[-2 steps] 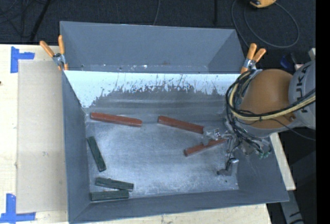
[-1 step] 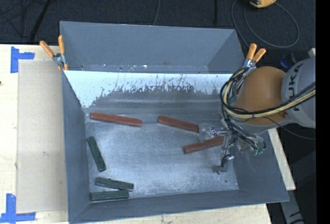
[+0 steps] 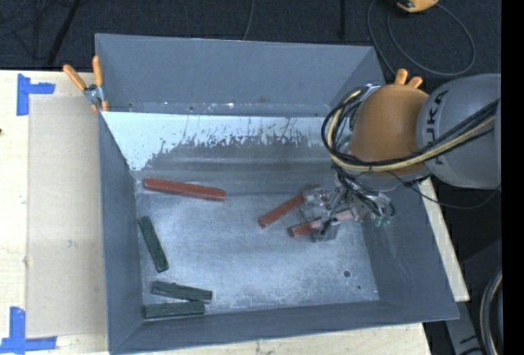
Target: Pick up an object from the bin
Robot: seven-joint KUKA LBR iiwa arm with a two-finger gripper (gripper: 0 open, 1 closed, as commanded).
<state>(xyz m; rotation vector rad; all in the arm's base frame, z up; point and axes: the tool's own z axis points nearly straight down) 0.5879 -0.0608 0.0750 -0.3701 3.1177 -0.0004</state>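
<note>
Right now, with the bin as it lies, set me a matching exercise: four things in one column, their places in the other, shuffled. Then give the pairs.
Things:
1. long red-brown bar
2. lone dark green bar
3. pair of dark green bars
4. pincer

Places:
A. lower left corner of the bin
B. right side of the floor, beside short red-brown pieces
C. upper left of the floor, below the back wall
D. left side, slanting

Pairs: 1-C, 2-D, 3-A, 4-B.
</note>
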